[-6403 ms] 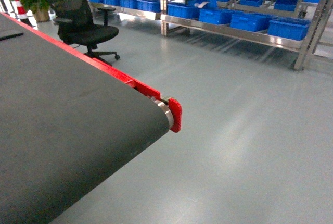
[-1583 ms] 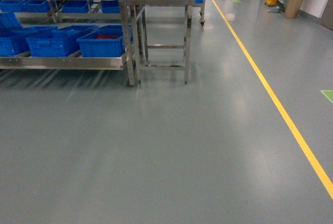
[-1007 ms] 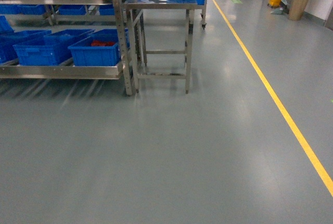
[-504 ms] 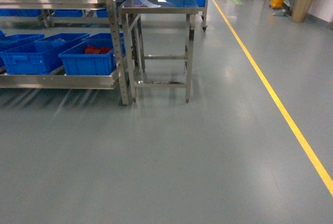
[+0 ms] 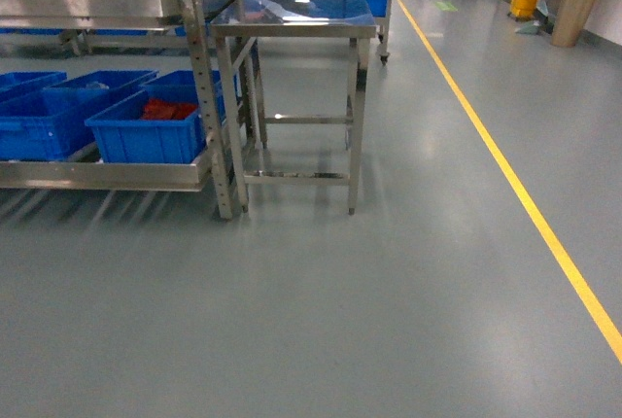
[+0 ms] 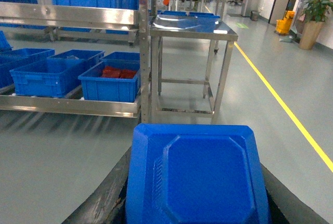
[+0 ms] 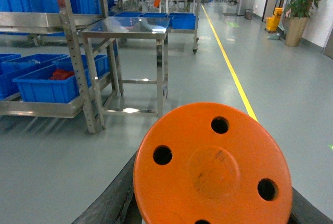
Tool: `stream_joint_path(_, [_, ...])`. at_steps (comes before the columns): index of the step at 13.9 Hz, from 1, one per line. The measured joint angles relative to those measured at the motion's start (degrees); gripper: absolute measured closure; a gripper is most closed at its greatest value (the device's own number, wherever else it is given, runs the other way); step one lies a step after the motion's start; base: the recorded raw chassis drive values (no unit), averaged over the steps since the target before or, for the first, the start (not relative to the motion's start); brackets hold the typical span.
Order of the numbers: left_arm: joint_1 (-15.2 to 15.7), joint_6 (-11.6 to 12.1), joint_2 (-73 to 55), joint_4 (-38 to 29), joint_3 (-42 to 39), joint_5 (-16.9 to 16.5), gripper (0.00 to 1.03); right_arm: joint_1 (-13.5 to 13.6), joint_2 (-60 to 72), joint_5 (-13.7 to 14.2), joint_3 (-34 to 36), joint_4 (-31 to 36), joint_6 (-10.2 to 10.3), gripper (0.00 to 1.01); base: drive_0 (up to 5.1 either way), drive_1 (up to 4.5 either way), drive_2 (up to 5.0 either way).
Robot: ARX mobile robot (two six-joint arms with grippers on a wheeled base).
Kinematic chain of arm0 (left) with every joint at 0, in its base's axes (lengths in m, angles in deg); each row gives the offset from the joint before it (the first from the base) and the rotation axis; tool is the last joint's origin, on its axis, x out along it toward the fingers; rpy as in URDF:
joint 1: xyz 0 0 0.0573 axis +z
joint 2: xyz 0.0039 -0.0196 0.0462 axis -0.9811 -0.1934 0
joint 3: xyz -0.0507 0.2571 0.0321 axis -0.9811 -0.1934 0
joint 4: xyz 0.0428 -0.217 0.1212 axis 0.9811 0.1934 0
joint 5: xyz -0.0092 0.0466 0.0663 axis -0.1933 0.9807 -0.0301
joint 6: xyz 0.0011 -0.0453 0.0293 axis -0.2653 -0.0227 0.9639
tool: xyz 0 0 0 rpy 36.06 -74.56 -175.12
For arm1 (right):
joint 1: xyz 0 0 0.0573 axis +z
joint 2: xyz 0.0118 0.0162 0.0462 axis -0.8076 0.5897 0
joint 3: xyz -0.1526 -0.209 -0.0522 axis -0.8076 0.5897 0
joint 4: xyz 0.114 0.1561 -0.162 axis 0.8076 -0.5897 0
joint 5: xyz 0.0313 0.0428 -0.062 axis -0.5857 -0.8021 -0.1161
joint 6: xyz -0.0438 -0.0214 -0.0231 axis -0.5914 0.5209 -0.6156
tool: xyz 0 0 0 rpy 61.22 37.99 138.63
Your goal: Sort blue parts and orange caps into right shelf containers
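Closing on the shelf, whose blue crates (image 5: 146, 136) now sit nearer than a moment ago.
Left gripper (image 6: 195, 203) clamps a blue part (image 6: 197, 177), right gripper (image 7: 208, 203) an orange cap (image 7: 213, 166); drop-off looks next.

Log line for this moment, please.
phase: nearing shelf | left gripper: blue octagonal plastic part | right gripper: orange round holed cap | target: blue plastic crate

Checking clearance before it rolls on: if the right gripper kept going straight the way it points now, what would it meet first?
Probably nothing close: the right wrist view, past the orange cap, faces open aisle floor, with the steel table off to the left. Depth is hard to judge.
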Motion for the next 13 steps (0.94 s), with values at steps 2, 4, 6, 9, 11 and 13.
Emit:
stream_joint_path(2, [0.0,0.0,0.0,-0.2,0.0,0.0,0.61,0.0,0.0,0.0,0.0,0.2,0.0,0.57,0.1,4.37,-4.3])
stream_joint_path(4, [0.0,0.0,0.0,-0.2,0.0,0.0,0.61,0.0,0.0,0.0,0.0,0.1,0.0,0.57,0.1,4.37,-4.3])
stream_joint_path(6, [0.0,0.0,0.0,-0.2,0.0,0.0,0.61,0.0,0.0,0.0,0.0,0.0,0.0,0.57,0.1,4.37,-4.3])
stream_joint_path(9, [0.0,0.0,0.0,0.1,0.0,0.0,0.61,0.0,0.0,0.0,0.0,0.0,0.0,0.57,0.1,4.37,-4.3])
stream_joint_path(11, [0.0,0.0,0.0,0.0,0.0,0.0,0.61,0.0,0.0,0.0,0.0,-0.1,0.0,0.57,0.1,4.37,-4.3])
stream_joint_path(13, [0.0,0.0,0.0,0.1,0.0,0.0,0.61,0.0,0.0,0.0,0.0,-0.2,0.0,0.57,0.1,4.37,-4.3])
